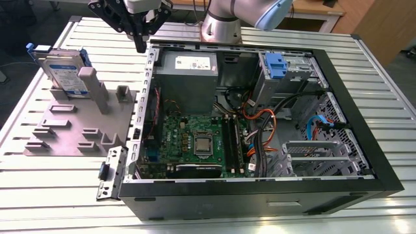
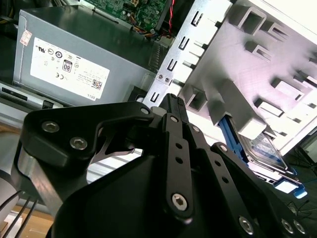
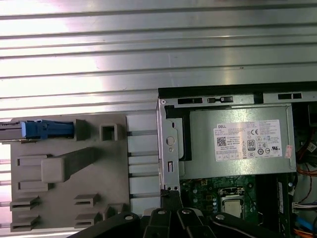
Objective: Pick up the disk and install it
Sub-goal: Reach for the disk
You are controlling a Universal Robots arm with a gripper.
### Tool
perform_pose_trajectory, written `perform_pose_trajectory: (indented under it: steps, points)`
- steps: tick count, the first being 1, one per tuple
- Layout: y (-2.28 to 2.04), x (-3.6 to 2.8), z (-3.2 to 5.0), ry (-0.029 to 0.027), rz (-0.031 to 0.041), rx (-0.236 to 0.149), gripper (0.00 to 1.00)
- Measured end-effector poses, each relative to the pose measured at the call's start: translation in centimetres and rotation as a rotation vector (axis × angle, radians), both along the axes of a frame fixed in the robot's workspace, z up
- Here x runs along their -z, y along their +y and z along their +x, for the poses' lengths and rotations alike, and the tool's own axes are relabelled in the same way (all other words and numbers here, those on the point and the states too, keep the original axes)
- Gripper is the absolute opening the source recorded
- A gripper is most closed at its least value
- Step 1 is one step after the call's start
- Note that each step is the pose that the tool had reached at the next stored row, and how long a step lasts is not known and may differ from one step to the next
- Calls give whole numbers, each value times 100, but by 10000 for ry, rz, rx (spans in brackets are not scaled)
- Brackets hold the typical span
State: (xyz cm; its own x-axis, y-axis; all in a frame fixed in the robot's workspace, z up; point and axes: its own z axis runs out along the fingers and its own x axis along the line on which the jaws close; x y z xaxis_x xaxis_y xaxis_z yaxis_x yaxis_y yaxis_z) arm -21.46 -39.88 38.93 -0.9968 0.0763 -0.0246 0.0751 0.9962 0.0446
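Exterior view, from its left: one disk [image 1: 62, 73] stands upright on edge in a slot at the far end of one grey fixture plate [image 1: 65, 141], which lies on the ribbed metal table [image 1: 52, 195] near that side's edge. The disk carries one white-and-blue label, its print too small to make out, and blue rails along its edges. In the first wrist view the disk [image 3: 29, 130] shows edge-on, and in the second wrist view [image 2: 265, 148] it sits between the fixture's posts. Next comes the one gripper [image 1: 140, 48], hanging above the gap between the fixture and the open computer case [image 1: 364, 146], well apart from the disk. Its fingers seem pressed together and hold nothing, as the second wrist view [image 2: 171, 101] also suggests. Inside the case, at its far corner, sits one grey power-supply box [image 1: 187, 80] with one white sticker [image 1: 194, 62]. Further right is one grey drive cage [image 1: 286, 73] with one blue latch [image 1: 275, 66].
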Motion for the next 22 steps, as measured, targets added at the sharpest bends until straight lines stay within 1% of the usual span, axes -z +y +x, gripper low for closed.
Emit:
perform_pose_trajectory:
  steps: [9,14,19,22]
  points:
    - [69,4,-4,2,0,0,11]
    - [82,5,-4,2,0,-1,11]
    - [112,6,-6,2,1,0,11]
    - [122,6,-9,2,2,0,11]
